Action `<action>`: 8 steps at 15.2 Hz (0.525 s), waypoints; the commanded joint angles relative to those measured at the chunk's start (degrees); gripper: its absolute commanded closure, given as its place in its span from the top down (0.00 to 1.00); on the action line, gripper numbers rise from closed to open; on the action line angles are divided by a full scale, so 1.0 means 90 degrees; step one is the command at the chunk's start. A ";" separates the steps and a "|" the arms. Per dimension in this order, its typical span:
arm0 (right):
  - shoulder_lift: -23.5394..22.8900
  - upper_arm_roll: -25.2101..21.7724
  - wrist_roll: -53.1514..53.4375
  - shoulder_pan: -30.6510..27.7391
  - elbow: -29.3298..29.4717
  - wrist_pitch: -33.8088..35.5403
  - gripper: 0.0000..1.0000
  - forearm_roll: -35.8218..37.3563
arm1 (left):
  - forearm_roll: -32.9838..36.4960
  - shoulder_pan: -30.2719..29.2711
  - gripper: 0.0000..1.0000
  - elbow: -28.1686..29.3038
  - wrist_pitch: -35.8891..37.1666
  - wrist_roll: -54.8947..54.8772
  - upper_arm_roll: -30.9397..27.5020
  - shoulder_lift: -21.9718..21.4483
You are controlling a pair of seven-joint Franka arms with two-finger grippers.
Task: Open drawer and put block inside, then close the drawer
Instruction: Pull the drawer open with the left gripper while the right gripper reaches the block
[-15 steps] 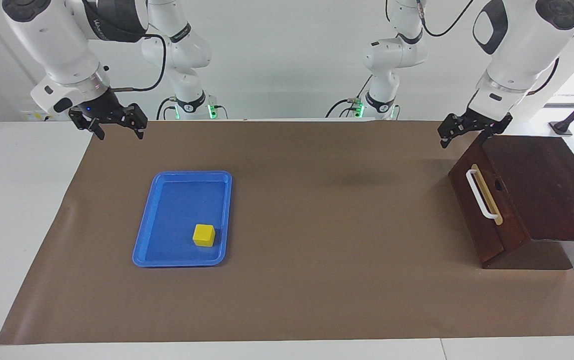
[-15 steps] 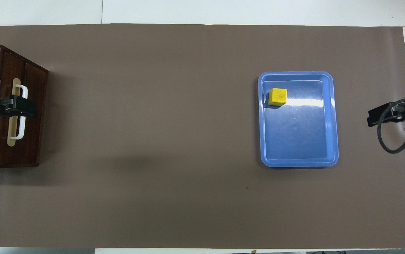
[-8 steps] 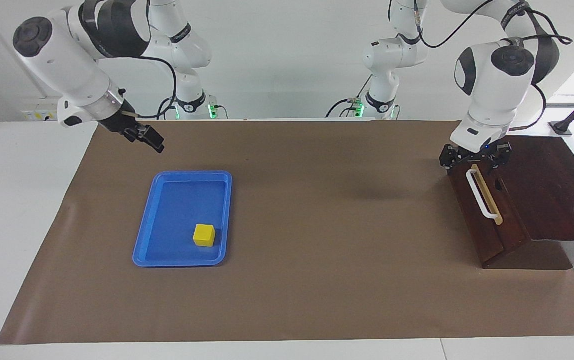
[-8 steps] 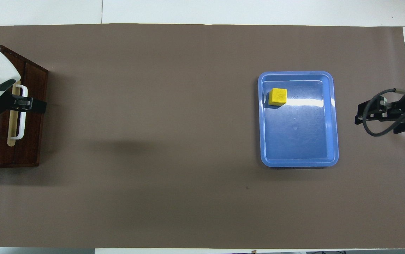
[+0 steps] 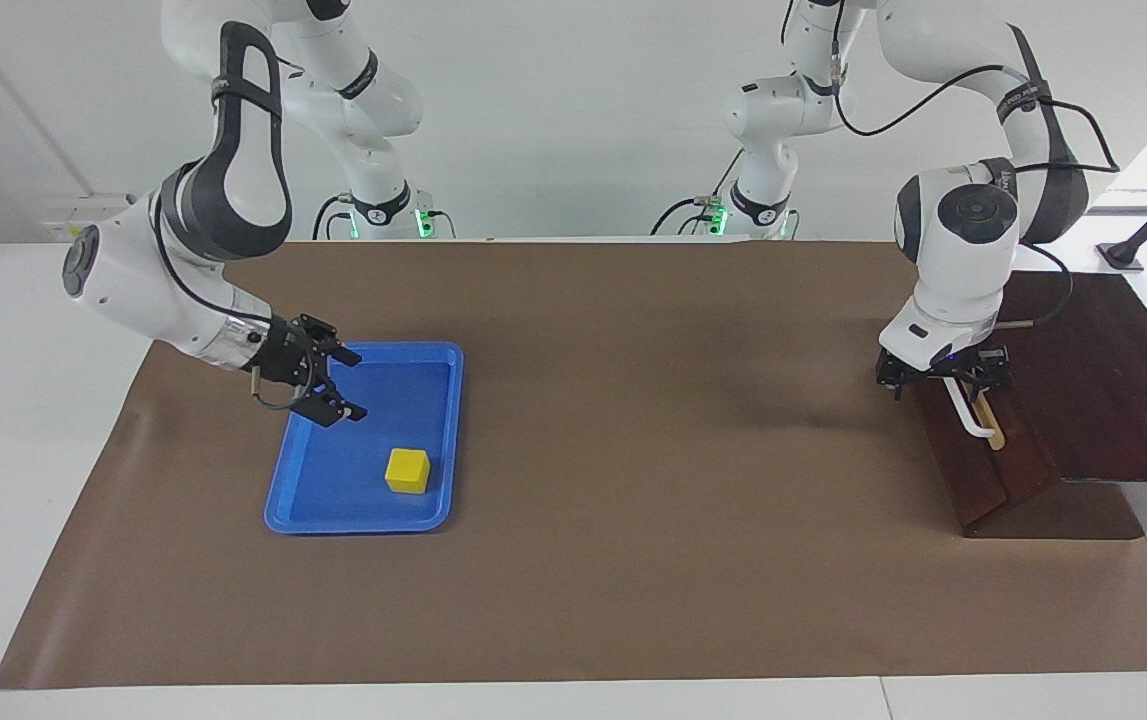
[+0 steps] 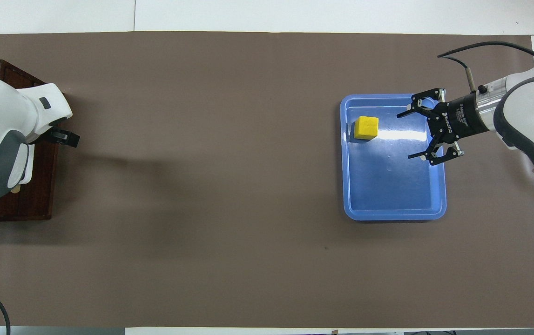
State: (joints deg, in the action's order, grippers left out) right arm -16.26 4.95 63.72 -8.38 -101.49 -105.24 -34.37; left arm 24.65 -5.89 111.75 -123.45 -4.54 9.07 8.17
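Yellow block [image 5: 407,470] lies in a blue tray [image 5: 289,463]; reddish-brown drawer [image 5: 973,470], white handle [image 5: 967,413]; brown mat [image 5: 633,500].

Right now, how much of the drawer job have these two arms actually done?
Nothing is finished. The drawer looks shut and the block sits untouched in the blue tray. In hand: the left gripper is at the drawer's white handle, and the right gripper hangs open over the tray, short of the block. Left to do: pull the drawer open, carry the block in, push it shut.

Bright, even light – a white glare streak crossed the blue tray [image 6: 440,186]; soft shadows lay on the brown mat [image 6: 248,260].
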 commanded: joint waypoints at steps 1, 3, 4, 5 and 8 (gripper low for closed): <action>-0.0721 0.0056 0.0447 -0.0113 0.0475 -0.0084 1.00 -0.0399 | 0.0240 -0.0166 1.00 0.0259 -0.0335 -0.0004 0.0008 -0.0079; -0.0947 0.0056 0.0537 -0.0104 0.0486 -0.0123 1.00 -0.0614 | 0.0240 -0.0233 1.00 0.0259 -0.0336 -0.0004 0.0008 -0.0059; -0.1025 0.0056 0.0537 -0.0104 0.0486 -0.0171 1.00 -0.0615 | 0.0240 -0.0234 1.00 0.0268 -0.0345 -0.0004 0.0008 -0.0059; -0.1074 0.0056 0.0518 -0.0104 0.0476 -0.0191 1.00 -0.0624 | 0.0240 -0.0244 1.00 0.0327 -0.0413 0.0006 0.0008 -0.0059; -0.1143 0.0066 0.0333 -0.0094 0.0311 -0.0639 1.00 -0.0683 | 0.0240 -0.0234 1.00 0.0610 -0.0765 0.0054 0.0008 -0.0059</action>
State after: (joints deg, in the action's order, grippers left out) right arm -26.12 4.87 67.08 -8.63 -98.44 -108.76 -39.11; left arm 25.58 -7.18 114.27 -126.97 -4.54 8.97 8.24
